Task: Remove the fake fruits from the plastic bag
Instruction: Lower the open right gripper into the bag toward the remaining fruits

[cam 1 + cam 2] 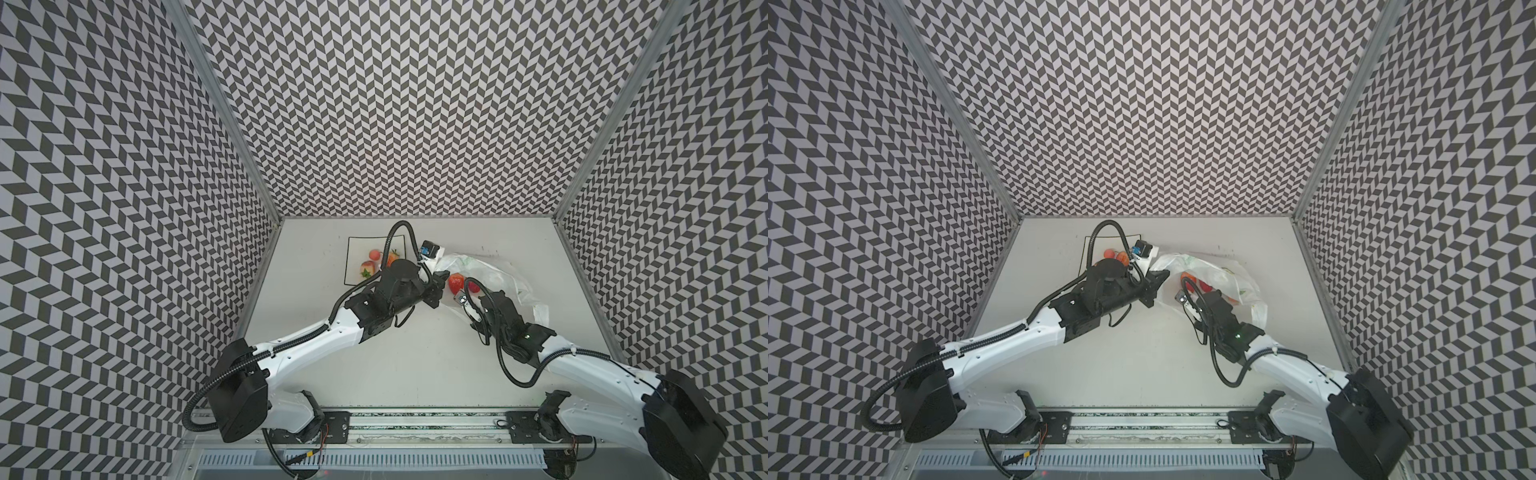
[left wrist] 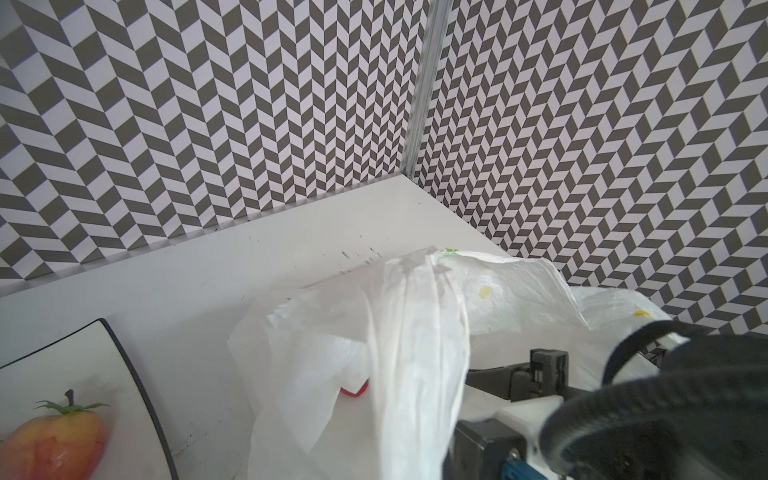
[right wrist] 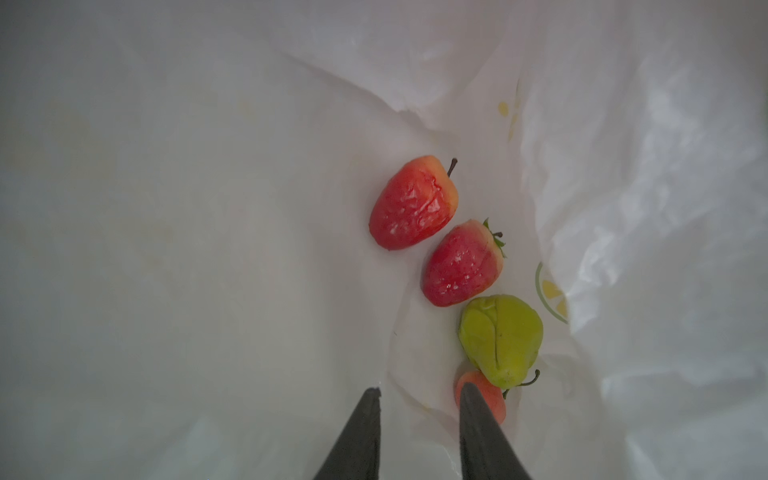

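Note:
The white crinkly plastic bag point(image 1: 494, 270) lies at the back right of the table, and its mouth edge point(image 2: 407, 332) hangs bunched in front of the left wrist camera. My left gripper point(image 1: 439, 281) is shut on that edge and holds it up. Its jaws are hidden by the film in the left wrist view. Inside the bag point(image 3: 208, 208) lie two red strawberries point(image 3: 413, 203) point(image 3: 461, 264), a yellow-green pear point(image 3: 500, 338) and a small pinkish cherry point(image 3: 492, 401). My right gripper point(image 3: 420, 390) is inside the bag, open, with nothing between its fingers. One fingertip point(image 3: 469, 395) stands just in front of the cherry.
A flat white black-rimmed plate point(image 1: 353, 249) sits at the back left with several fruits on it, among them a pale strawberry point(image 2: 54, 440). The left arm reaches over the plate. Patterned walls close the table on three sides.

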